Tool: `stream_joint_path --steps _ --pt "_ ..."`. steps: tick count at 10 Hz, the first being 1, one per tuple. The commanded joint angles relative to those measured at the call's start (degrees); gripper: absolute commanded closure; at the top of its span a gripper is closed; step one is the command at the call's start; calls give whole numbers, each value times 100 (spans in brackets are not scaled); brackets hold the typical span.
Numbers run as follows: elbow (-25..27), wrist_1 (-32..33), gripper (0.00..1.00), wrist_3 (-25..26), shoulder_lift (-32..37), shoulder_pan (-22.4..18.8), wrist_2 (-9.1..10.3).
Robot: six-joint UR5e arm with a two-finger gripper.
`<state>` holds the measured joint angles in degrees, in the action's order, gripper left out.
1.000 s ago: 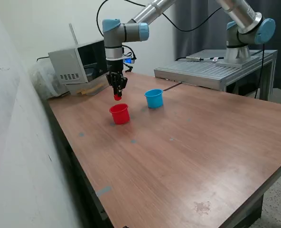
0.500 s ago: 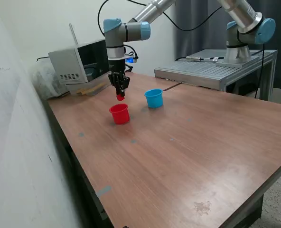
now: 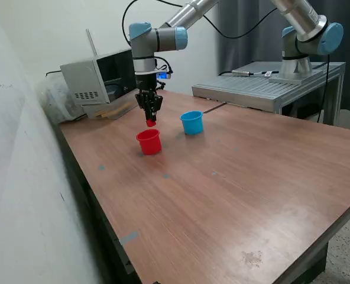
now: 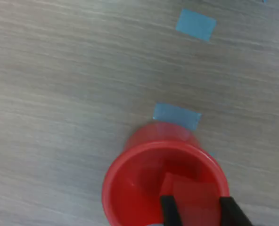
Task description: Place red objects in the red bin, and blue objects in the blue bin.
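My gripper point(image 3: 151, 120) is shut on a small red cube point(image 3: 151, 123) and holds it just above the red cup point(image 3: 149, 142), which stands upright on the wooden table. In the wrist view the gripper point(image 4: 198, 211) holds the red cube point(image 4: 195, 195) between its dark fingers point(image 4: 169, 213) over the open mouth of the red cup point(image 4: 125, 188). The light-blue cup point(image 3: 192, 122) stands upright to the exterior view's right of the red cup. No blue cubes and no second red cube show; I cannot tell what lies inside the cups.
A grey box-shaped appliance point(image 3: 98, 80) stands at the table's back corner. A metal bench point(image 3: 263, 89) with a second arm point(image 3: 308, 38) is behind the table. Blue tape patches point(image 4: 196, 24) mark the table point(image 3: 234, 195) near the red cup.
The gripper has moved a little toward the exterior view's right with the red cube, ending above the red cup. The cups have not moved.
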<state>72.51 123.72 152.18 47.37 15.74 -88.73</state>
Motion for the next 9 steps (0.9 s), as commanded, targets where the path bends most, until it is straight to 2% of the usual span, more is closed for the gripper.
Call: stream_joint_path --steps 1,2,7,8,9 --pt "0 21 100 -4 -9 -1 49" --pt "0 30 0 -4 -9 8 48" --pt "0 12 0 5 131 -1 14" --pt "122 -14 0 83 515 -9 -13" --pt "384 -232 0 406 1110 -140 -31"
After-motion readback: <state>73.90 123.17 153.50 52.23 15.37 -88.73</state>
